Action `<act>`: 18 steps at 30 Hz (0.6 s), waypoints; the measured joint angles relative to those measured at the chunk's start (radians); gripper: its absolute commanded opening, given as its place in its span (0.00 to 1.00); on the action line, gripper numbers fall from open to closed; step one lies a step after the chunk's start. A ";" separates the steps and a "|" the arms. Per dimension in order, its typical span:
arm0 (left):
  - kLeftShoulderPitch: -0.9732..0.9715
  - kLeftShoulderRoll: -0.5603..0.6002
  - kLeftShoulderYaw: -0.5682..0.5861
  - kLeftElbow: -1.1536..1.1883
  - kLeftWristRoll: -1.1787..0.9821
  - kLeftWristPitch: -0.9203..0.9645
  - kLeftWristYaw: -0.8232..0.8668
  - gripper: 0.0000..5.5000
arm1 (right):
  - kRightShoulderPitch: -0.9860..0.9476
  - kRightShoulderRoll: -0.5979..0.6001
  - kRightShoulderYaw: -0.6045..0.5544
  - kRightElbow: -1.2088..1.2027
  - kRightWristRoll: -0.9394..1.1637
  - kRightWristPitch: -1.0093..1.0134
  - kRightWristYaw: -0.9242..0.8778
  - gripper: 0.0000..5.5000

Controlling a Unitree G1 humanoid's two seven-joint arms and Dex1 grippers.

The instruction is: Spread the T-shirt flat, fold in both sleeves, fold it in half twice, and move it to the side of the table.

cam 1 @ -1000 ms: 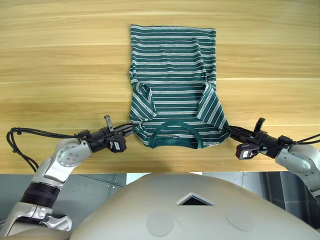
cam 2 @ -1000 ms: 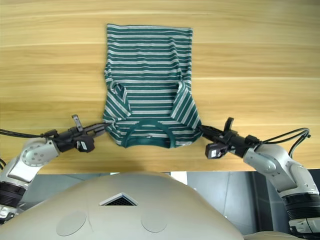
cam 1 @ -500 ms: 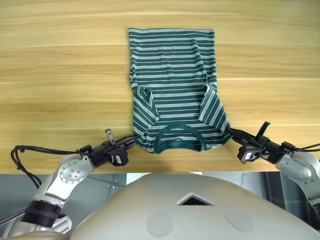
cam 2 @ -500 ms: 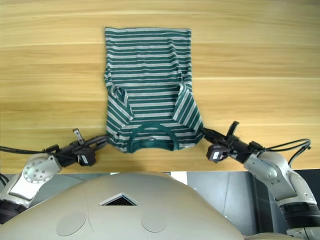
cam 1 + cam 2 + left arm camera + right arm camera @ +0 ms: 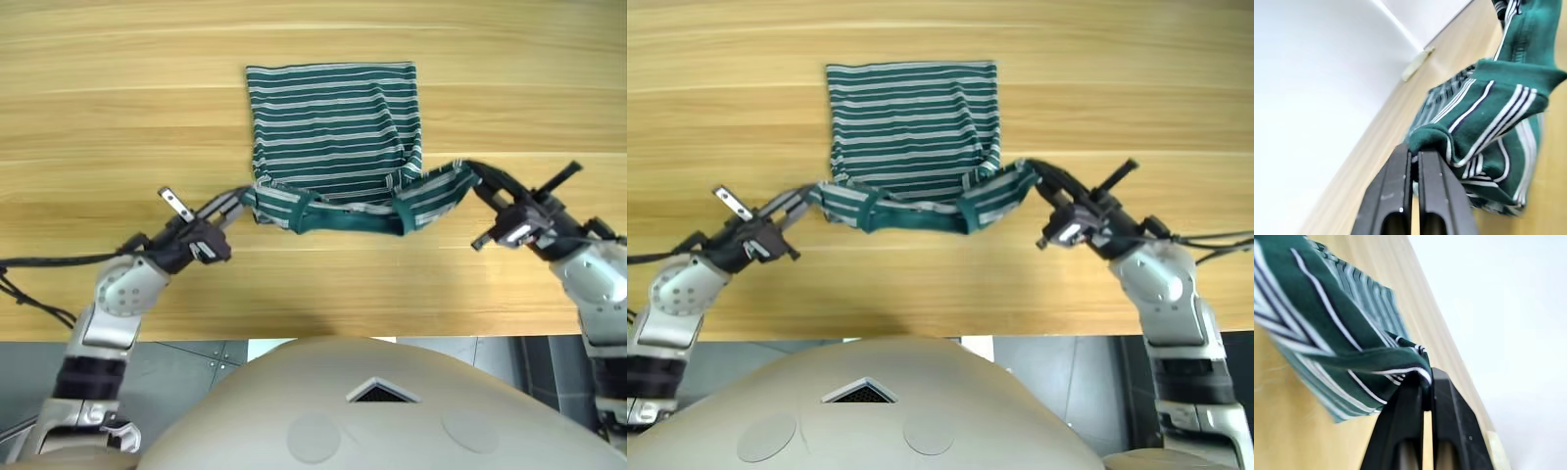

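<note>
The T-shirt [image 5: 333,117] is a soft knit in dark green with thin pale stripes running across it. It lies lengthwise in the middle of the counter [image 5: 118,117], a pale wood surface with long straight grain. The far half of the shirt rests flat on the wood, and its hem [image 5: 331,69] forms a nearly straight edge with square corners. The near half is raised off the counter. It hangs as a slack, sagging band between the two arms, with the plain dark green neckband [image 5: 348,219] at its lowest middle part.

The left claw [image 5: 238,200] is clenched on the shirt's left shoulder corner, and the right claw [image 5: 470,177] is clenched on the right shoulder corner. The right one is held slightly farther from the robot than the left. In the left wrist view, the slim black fingers [image 5: 1396,196] are pressed together with a bunched fold of striped cloth pinched at their tips. The right wrist view shows the same thing: flat black fingers [image 5: 1449,431] closed on a gathered ridge of fabric that drapes away toward the wood.

Wood grain stretches wide on either side of the shirt, and a strip of it runs between the hanging band and the counter's near edge [image 5: 294,337]. That edge is straight, with grey floor below it. A pale wall rises beyond the counter's far edge in both wrist views.
</note>
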 measured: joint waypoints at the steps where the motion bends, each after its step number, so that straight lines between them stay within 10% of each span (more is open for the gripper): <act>1: -0.047 -0.015 -0.001 0.028 0.001 0.006 0.005 0.00 | -0.053 0.016 0.013 0.027 -0.019 0.011 -0.010 0.01; 18: -0.746 -0.209 -0.105 0.974 0.194 -0.088 0.263 0.00 | -0.760 0.272 0.266 0.939 -0.334 0.010 -0.363 0.01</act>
